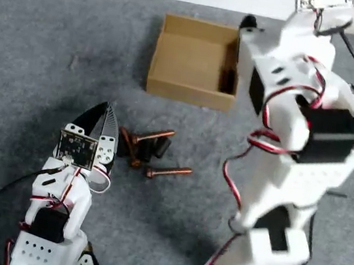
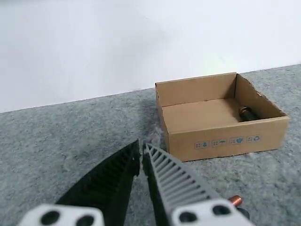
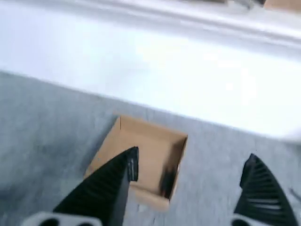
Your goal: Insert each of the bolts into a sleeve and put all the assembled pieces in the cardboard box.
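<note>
Cardboard box [image 1: 189, 93], far: one apparently assembled piece [image 2: 245, 113] inside | bolts [image 1: 169, 169], sleeves [image 1: 160, 147] loose on table [image 1: 30, 52]: pending | left claw [image 1: 107, 106] clenched, empty | right claw [image 3: 193, 155] released

Bare mat [image 1: 188, 124] between bolts [image 1: 168, 169] and box [image 1: 189, 95]

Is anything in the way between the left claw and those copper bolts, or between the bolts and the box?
Nothing visible. The left gripper sits right beside the bolts, and only grey mat lies between them and the cardboard box. The right gripper hangs open over the box and might crowd a drop.
</note>
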Controlling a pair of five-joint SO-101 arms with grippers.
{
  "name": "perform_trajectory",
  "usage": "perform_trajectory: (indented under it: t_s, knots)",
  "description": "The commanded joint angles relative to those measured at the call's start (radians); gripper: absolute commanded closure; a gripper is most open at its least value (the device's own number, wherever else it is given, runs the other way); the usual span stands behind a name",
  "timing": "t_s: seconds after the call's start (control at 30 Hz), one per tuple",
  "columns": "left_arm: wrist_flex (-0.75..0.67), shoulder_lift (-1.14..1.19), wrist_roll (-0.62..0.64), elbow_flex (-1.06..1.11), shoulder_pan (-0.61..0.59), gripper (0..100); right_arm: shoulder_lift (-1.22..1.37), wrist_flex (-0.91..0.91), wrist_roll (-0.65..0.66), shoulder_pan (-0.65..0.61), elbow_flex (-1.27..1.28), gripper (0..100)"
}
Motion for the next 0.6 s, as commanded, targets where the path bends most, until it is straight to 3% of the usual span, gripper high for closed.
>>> perform_trajectory:
  t_s: [0.0, 0.27, 0.57]
  knots:
    - [-0.018, -0.007, -0.006, 0.021, 0.007, 97, -0.206, 0.019, -0.008, -0.048, 0.259, 69.5]
    - [-0.018, -0.007, -0.006, 0.021, 0.005, 97, -0.561, -0.01, -0.008, -0.14, 0.791, 69.5]
    - [-0.012, -0.007, -0.006, 0.021, 0.004, 97, -0.967, -0.282, -0.002, -0.148, 1.431, 69.5]
